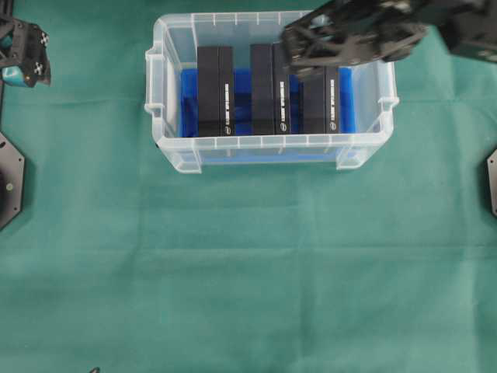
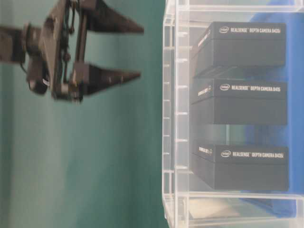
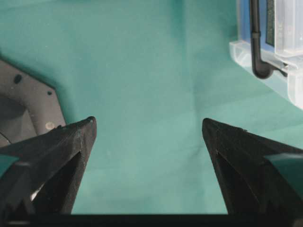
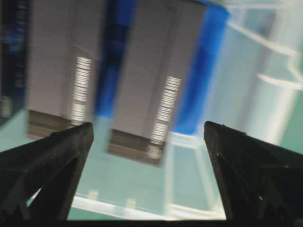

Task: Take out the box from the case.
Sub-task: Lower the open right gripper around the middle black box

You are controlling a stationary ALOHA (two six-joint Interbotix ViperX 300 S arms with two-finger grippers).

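The clear plastic case (image 1: pixel 272 141) stands on the green cloth at the upper middle, lined in blue. Inside it, side by side and on edge, are three black boxes: left (image 1: pixel 215 89), middle (image 1: pixel 269 89) and right (image 1: pixel 321 105). My right gripper (image 1: pixel 289 53) reaches in from the upper right and hovers above the case over the middle and right boxes. It is open and holds nothing (image 2: pixel 141 52). The blurred right wrist view shows this gripper (image 4: pixel 148 127) above two boxes (image 4: pixel 156 71) and the case rim. My left gripper (image 1: pixel 31 58) stays at the far upper left, open (image 3: pixel 148 124) over bare cloth.
Green cloth (image 1: pixel 248 272) covers the table in front of the case. Black base plates sit at the left edge (image 1: pixel 8 179) and right edge (image 1: pixel 491 183). A corner of the case (image 3: pixel 265 56) shows at the upper right of the left wrist view.
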